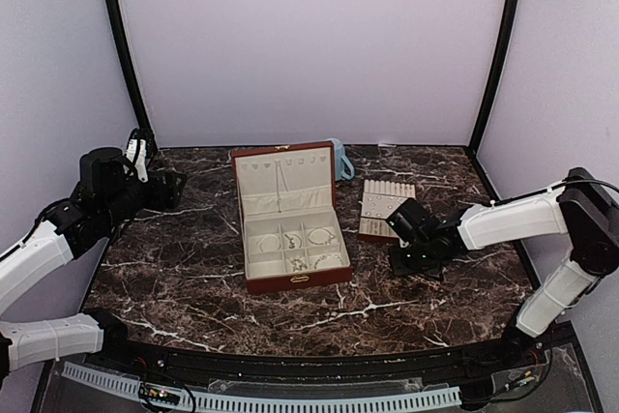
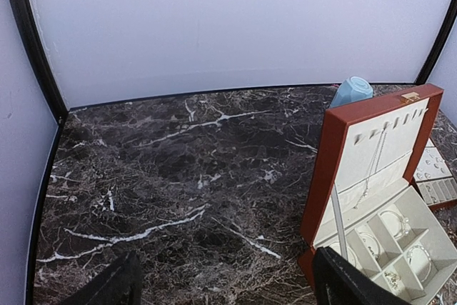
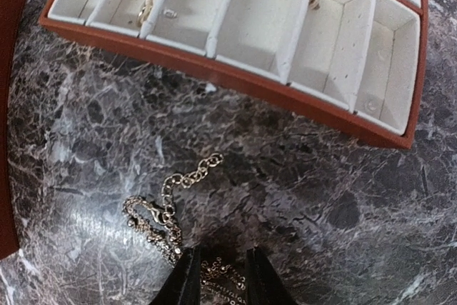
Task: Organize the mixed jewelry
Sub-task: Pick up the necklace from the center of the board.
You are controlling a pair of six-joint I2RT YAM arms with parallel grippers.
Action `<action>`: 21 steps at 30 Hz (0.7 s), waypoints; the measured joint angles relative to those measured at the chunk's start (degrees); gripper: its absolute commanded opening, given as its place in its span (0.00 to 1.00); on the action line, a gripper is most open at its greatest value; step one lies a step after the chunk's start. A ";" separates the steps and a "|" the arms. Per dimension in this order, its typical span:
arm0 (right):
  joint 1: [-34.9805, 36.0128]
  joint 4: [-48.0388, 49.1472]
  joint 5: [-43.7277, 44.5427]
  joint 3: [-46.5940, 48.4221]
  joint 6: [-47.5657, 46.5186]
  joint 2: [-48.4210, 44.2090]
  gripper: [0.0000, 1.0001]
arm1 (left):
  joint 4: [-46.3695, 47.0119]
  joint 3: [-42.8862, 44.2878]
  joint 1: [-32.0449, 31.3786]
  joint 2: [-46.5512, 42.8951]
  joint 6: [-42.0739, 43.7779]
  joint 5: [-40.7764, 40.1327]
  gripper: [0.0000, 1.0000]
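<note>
A silvery chain bracelet [image 3: 161, 208], one piece of the mixed jewelry, lies bunched on the dark marble just in front of the cream slotted tray [image 3: 235, 76]. My right gripper [image 3: 223, 283] is low over it with its jaws a little apart. Part of the chain lies between the fingers, loose on the table. From above, the right gripper [image 1: 406, 253] sits right of the reddish-brown box [image 1: 290, 282]. The box stands open, with bracelets [image 1: 322, 236] in its compartments and a necklace [image 1: 280, 186] hanging in the lid. My left gripper [image 2: 228, 291] is open and empty at the far left.
A blue mug [image 1: 340, 157] lies behind the box lid. The slotted tray [image 1: 385, 208] holds small rings [image 3: 145, 9]. Dark arched frame posts [image 1: 121, 45] and pale walls enclose the marble table [image 1: 174, 278].
</note>
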 measured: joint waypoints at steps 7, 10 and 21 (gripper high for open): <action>0.02 -2.12 -1.88 0.44 -3.63 -0.46 0.20 | 0.00 -0.02 0.00 -0.02 0.00 0.00 0.85; 0.02 -2.73 -2.34 1.49 -4.98 0.35 0.18 | 0.00 -0.04 0.00 -0.02 0.00 0.02 0.85; 0.02 -2.91 -3.10 4.04 -6.73 2.23 0.15 | 0.00 -0.20 0.00 -0.02 0.00 0.02 0.85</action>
